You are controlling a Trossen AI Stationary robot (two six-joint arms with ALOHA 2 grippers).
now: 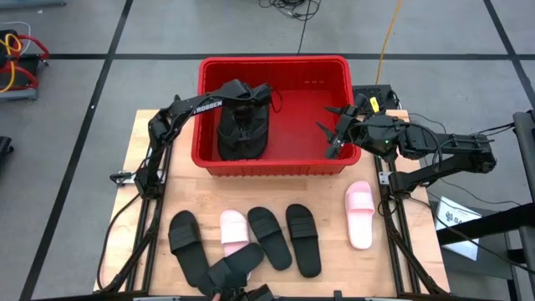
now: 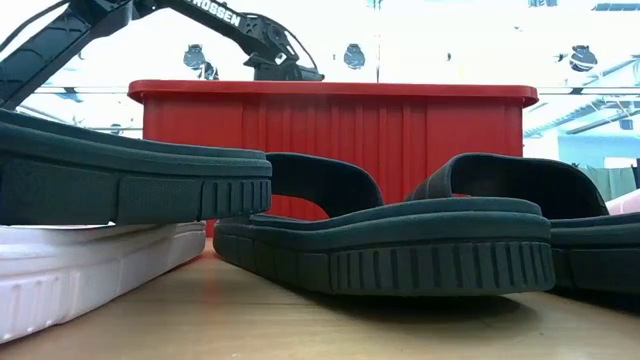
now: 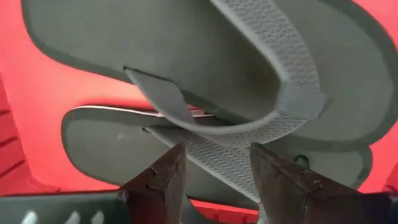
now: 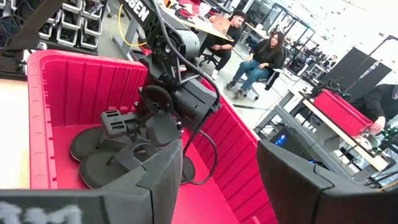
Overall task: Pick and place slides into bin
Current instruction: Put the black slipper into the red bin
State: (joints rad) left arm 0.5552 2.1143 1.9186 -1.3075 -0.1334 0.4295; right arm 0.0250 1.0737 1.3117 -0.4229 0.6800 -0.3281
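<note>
White letters on my left arm [image 1: 201, 106], upper left of the overhead frame, read "TROSSEN"; the low view catches only "ROSSEN" there.

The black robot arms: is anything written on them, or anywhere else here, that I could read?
"TROSSEN", partly legible white letters on the left arm reaching into the bin.
"...ROSSEN", cut off, the same arm in the low view.
White paper sign beside the table: too small to read.
Slides: no readable marks.

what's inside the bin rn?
Bin: two dark flip-flops stacked at its left end, left tool open just above them. Rest of the floor is bare red. Anything under the flip-flops is hidden.
</note>
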